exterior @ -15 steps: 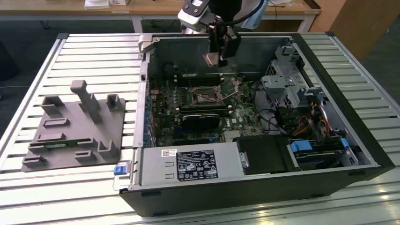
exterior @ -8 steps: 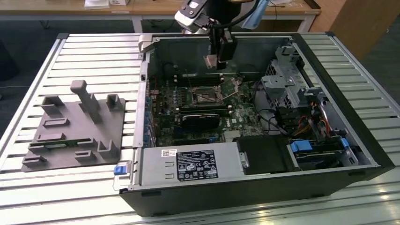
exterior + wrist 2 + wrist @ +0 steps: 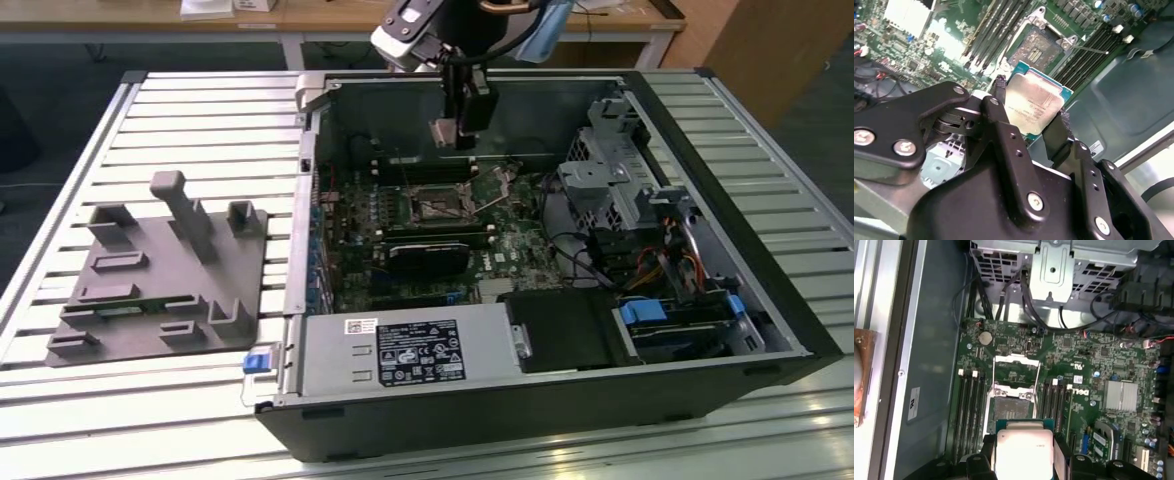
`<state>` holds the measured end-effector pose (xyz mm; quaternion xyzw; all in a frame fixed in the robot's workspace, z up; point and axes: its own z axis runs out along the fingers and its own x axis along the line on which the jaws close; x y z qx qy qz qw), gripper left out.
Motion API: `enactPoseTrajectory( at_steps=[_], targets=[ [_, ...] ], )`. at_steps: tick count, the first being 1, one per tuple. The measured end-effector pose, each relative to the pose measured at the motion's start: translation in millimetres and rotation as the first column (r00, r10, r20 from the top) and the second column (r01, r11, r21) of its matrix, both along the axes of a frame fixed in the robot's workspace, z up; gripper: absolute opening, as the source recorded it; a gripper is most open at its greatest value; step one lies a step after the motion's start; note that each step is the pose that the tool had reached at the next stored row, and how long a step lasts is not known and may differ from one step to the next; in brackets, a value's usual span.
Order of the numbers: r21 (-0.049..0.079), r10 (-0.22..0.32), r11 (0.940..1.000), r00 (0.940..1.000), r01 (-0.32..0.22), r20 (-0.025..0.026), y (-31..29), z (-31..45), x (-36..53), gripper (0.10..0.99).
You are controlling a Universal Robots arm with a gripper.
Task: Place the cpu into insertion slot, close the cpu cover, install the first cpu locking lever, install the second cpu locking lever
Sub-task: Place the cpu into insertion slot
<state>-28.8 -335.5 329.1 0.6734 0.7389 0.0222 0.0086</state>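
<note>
Fingers [image 3: 1056, 134] black, matte, pinching flat square silvery-tan cpu [image 3: 1035, 102] above insertion slot [image 3: 1036, 47].

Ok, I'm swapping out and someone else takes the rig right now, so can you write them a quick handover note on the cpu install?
Gripper: shut on the cpu, gripping two opposite edges, in the air inside the open computer case.
Insertion slot: empty, on the motherboard beneath the cpu; the two do not touch.
Cpu cover: swung open beside the slot.
Done: the cpu is in the gripper, over the board.
Left: all four steps; nothing is seated, closed or locked.
</note>
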Motion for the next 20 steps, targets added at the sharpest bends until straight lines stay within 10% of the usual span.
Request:
enactPoseTrajectory(
  at_steps=[20],
  targets=[
    [-0.014, -0.001, 0.9999, 1.0, 0.001, -0.0013, 4.2, -26.5, 0.1, 0.541]
  ],
)
